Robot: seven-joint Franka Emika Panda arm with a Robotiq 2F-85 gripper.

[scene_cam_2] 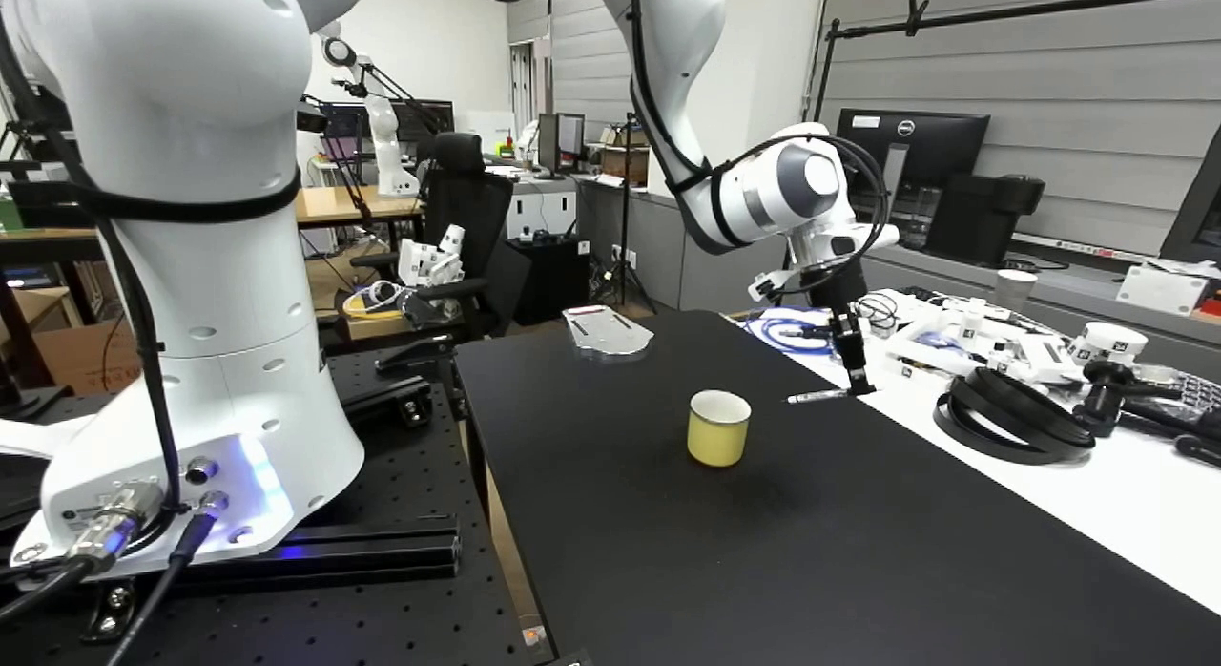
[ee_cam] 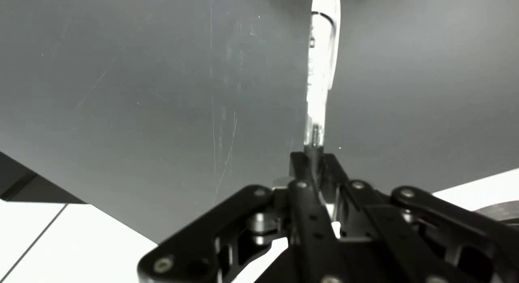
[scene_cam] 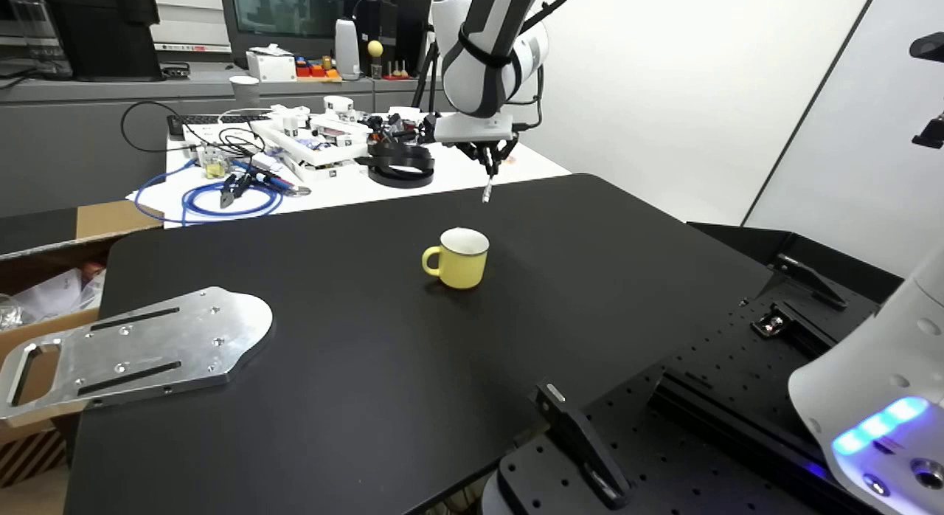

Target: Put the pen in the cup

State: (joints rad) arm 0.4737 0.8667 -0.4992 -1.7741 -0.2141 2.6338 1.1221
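Note:
The pen is a thin stick with a whitish barrel and clip and a dark grip end. It shows in both exterior views [scene_cam: 487, 191] [scene_cam_2: 817, 396] and in the wrist view [ee_cam: 319, 72]. My gripper [scene_cam: 489, 173] [scene_cam_2: 855, 385] [ee_cam: 313, 165] is shut on the pen's dark end. The whitish part sticks out ahead of the fingertips, roughly level and above the black table. The cup, a pale yellow mug with a light inside, stands upright on the table in both exterior views [scene_cam: 460, 268] [scene_cam_2: 715, 439]. The pen is apart from it. The cup is out of the wrist view.
A silver metal plate [scene_cam: 166, 338] [scene_cam_2: 609, 330] lies at one table edge. Beyond another edge, a white table holds black rings [scene_cam: 398, 165] [scene_cam_2: 1016, 418], blue cable [scene_cam: 232, 201] and white parts. A cardboard box [scene_cam: 44, 330] stands beside the black table [scene_cam: 354, 397].

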